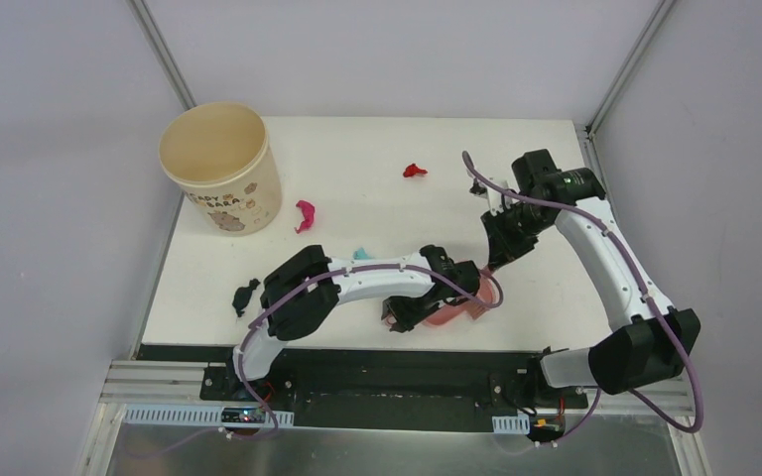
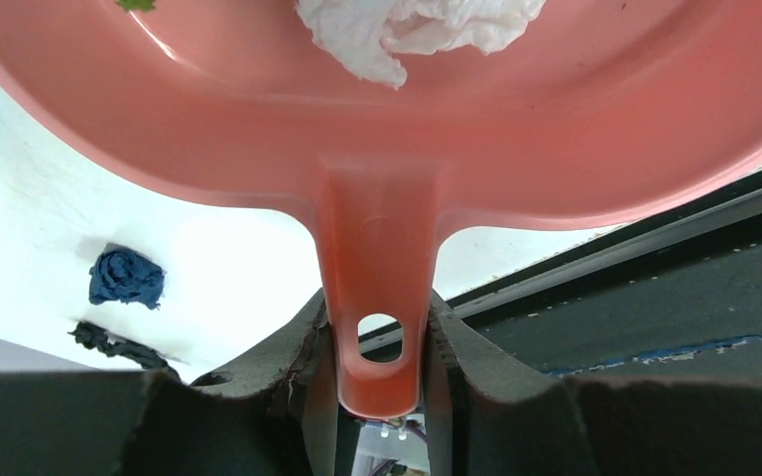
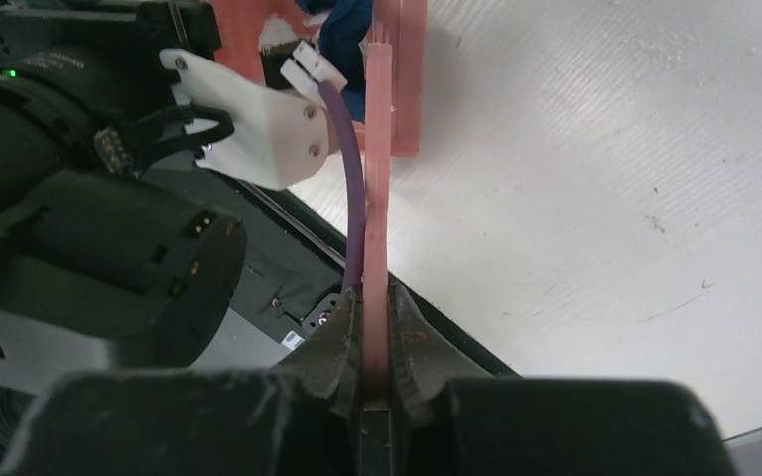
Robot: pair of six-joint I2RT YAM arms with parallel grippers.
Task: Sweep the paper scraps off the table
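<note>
Scrap (image 2: 417, 30) in dustpan (image 2: 556, 129) beyond left fingers (image 2: 278, 362) clamping handle (image 2: 377, 258) | right fingers (image 3: 422, 347) clamp brush (image 3: 375, 228)

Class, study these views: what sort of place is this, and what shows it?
Probably a robotics lab test cell: a left arm and right arm mounted at the edge of a white table, plain grey partition walls around it, and scattered paper scraps and a bucket.

The left arm (image 1: 357, 283) and the right arm (image 1: 610, 263) are built alike: white tubular links between bulky black joint housings, with a purple cable (image 3: 356, 178) running along each. One black wrist housing carries a small green light (image 3: 12, 73) and a white bracket (image 3: 258, 129) fixed with two screws. The left gripper (image 2: 377, 307) has dark grey fingers (image 2: 278, 362) with rough, worn edges.
</note>
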